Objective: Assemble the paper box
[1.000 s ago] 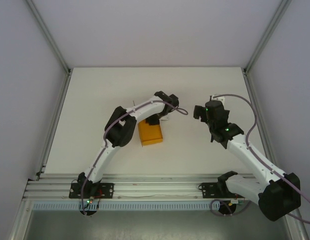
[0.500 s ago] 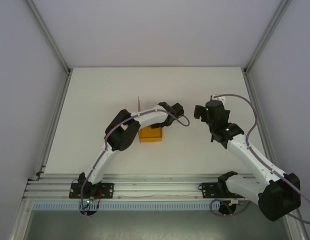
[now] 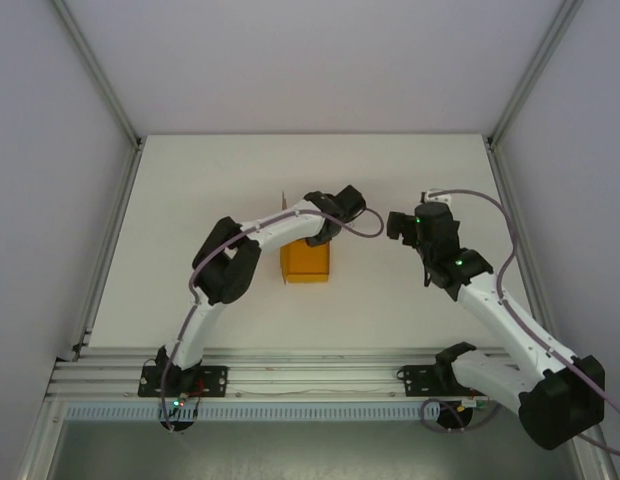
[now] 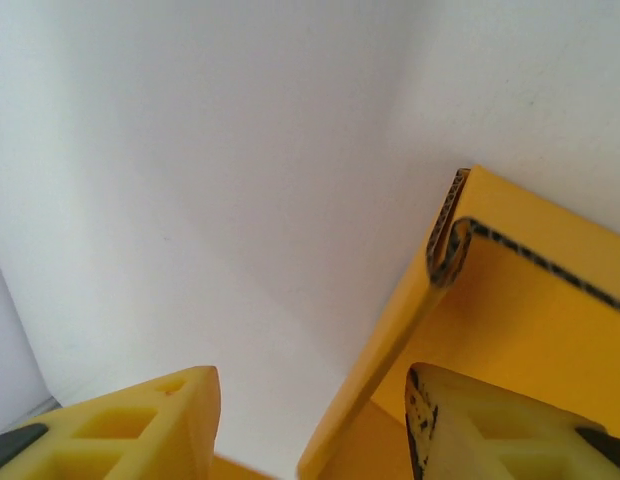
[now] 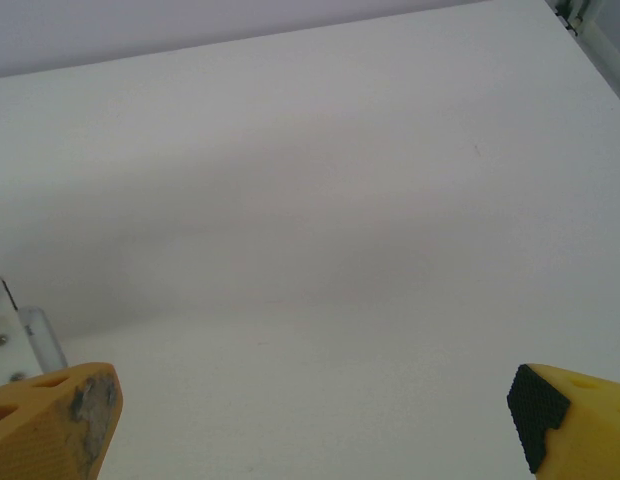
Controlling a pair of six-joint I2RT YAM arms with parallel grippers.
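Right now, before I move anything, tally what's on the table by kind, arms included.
Paper box: 1
Robot arms: 2, left and right
Total: 3

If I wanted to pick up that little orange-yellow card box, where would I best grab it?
Probably by one thin upright side wall of the small orange-yellow card box, coming down from above with one jaw inside and one outside. Its top is open, so the wall stands free. The folded-over rim looks stiffer than a single sheet.
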